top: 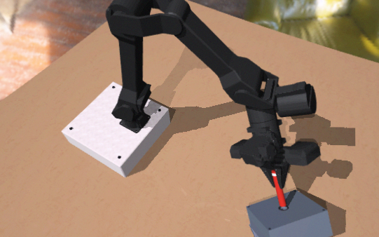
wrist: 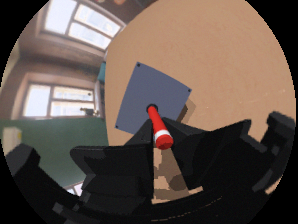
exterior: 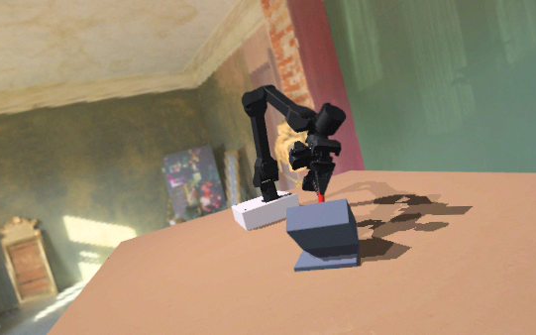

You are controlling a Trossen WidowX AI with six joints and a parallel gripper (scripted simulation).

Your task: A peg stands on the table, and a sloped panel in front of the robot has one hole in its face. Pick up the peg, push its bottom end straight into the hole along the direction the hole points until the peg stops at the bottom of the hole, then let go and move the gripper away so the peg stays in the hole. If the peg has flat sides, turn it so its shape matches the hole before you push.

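The red peg [top: 279,193] [exterior: 321,197] [wrist: 156,120] is round, with a white band near its top end. My gripper [top: 279,182] [exterior: 319,190] [wrist: 156,121] is shut on the peg, which tilts slightly. The peg's bottom end is at the dark-rimmed hole [top: 283,208] [wrist: 151,107] in the sloped face of the blue-grey panel block [top: 270,217] [exterior: 323,214] [wrist: 145,87]. Most of the peg stands out of the face; how far its tip is inside cannot be told. In the exterior view the hole is hidden.
The white base block [top: 94,123] [exterior: 268,211] carries the arm, to the left of the panel block in the top view. The panel block stands on a thin foot plate [exterior: 324,263]. The brown table [top: 175,196] [exterior: 193,282] [wrist: 225,65] has arm shadows on it.
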